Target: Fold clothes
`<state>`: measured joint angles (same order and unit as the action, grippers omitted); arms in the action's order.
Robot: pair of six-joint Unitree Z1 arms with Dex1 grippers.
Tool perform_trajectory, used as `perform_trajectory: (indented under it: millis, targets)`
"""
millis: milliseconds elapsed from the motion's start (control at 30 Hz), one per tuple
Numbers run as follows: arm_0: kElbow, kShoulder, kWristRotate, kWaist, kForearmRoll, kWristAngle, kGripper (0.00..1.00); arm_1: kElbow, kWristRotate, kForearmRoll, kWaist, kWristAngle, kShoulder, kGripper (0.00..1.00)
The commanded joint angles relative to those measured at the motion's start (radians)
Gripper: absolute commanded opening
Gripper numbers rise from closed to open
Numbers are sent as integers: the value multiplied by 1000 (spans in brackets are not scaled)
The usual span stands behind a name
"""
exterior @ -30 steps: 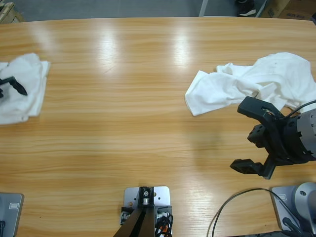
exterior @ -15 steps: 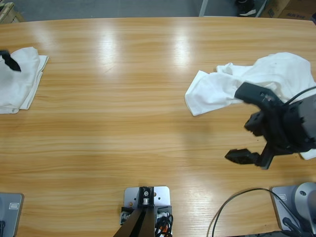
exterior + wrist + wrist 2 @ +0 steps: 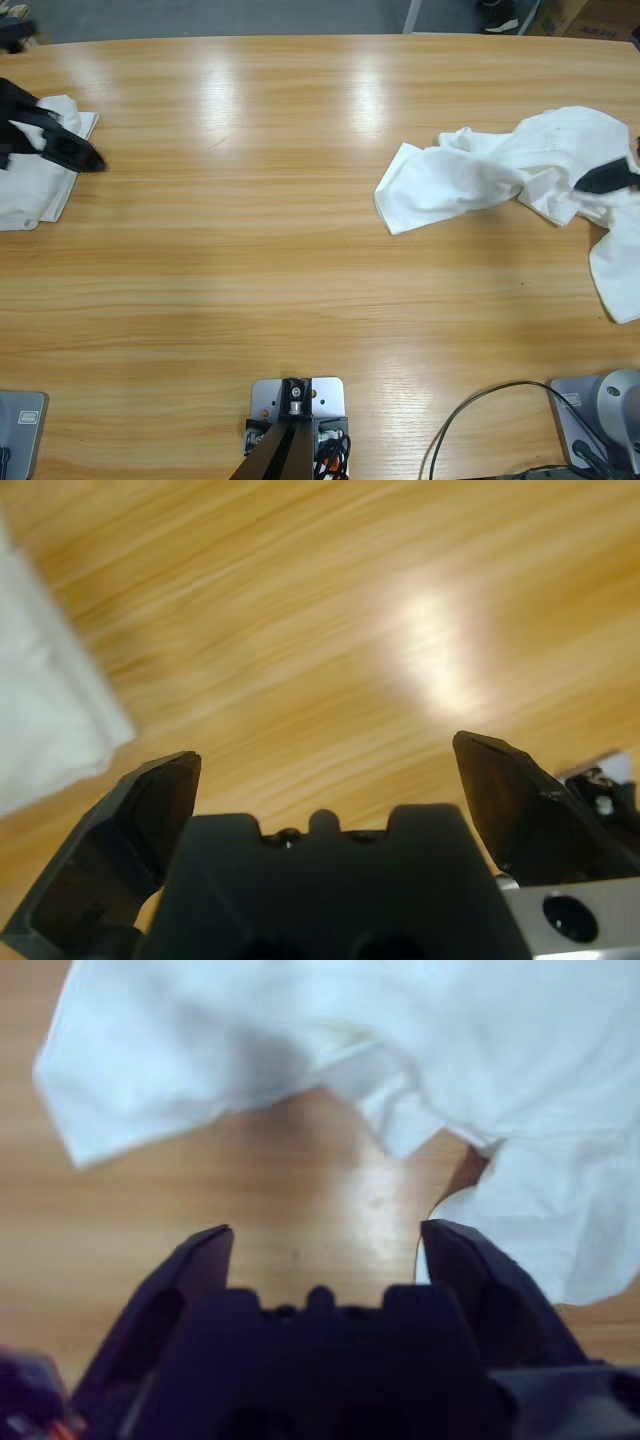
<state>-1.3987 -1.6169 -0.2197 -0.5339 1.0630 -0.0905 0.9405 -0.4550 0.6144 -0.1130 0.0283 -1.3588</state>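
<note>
Two white shirts make up the clothes on the wooden table. A folded one [image 3: 30, 195] lies at the far left edge, and its corner [image 3: 45, 720] shows in the left wrist view. My left gripper [image 3: 55, 135] hovers over its right side, open, with bare wood between the jaws [image 3: 325, 770]. A crumpled white shirt [image 3: 480, 175] is spread at the right. My right gripper [image 3: 612, 176] is at the right picture edge over this shirt, mostly out of the high view. It is open [image 3: 325, 1240], holding nothing, with the crumpled shirt [image 3: 300, 1040] just ahead of it.
Bare wooden tabletop [image 3: 250, 220] stretches between the two shirts. A black cable [image 3: 470, 415] loops at the front right. Cardboard boxes [image 3: 585, 15] stand on the floor beyond the table's far edge.
The right gripper drew back from in front of the crumpled shirt to the right picture edge. The left gripper swung out over the folded shirt's right side. The folded shirt kept about the same width.
</note>
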Motion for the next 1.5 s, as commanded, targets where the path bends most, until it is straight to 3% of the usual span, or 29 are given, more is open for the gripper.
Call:
perform_trajectory:
  millis: [33,67,133,167,367,533,633,800,833,900,933,1200,1367,1500]
  targets:
    - [-18,-93,187,-117,-52,123,1000,-39,-210,-193,319,-233,-244,613]
    - [-16,-93,184,-126,-53,123,1000,-42,-249,-219,351,-275,-280,597]
    - [-12,-93,175,-139,-52,123,1000,-70,-307,-302,393,-348,-325,387]
    - [-11,-93,173,-144,-52,123,1000,-93,-333,-351,404,-379,-333,360]
    - [-13,-94,168,-151,-52,123,1000,-194,-482,-486,413,-443,-349,356]
    - [-6,-105,156,-174,-52,123,1000,-206,-565,-509,421,-464,-335,374]
    - [-7,-114,155,-182,-54,123,1000,-225,-574,-513,421,-463,-282,503]
    - [-7,-105,157,-186,-50,123,1000,-230,-597,-574,424,-416,-326,486]
    - [-5,-99,158,-186,-46,123,1000,-232,-596,-593,424,-391,-344,412]
    - [-3,-89,158,-186,-40,123,1000,-235,-589,-620,424,-357,-350,24]
    - [0,-84,158,-186,-40,123,1000,-229,-575,-621,424,-353,-345,0]
    - [-4,-89,145,-206,-41,123,1000,-233,-379,-599,424,-377,-297,0]
    - [-9,-84,105,-239,-44,124,1000,-249,-166,-598,408,-546,-160,0]
    - [-43,-37,-43,-239,-44,126,1000,-188,-136,-588,331,-704,-54,0]
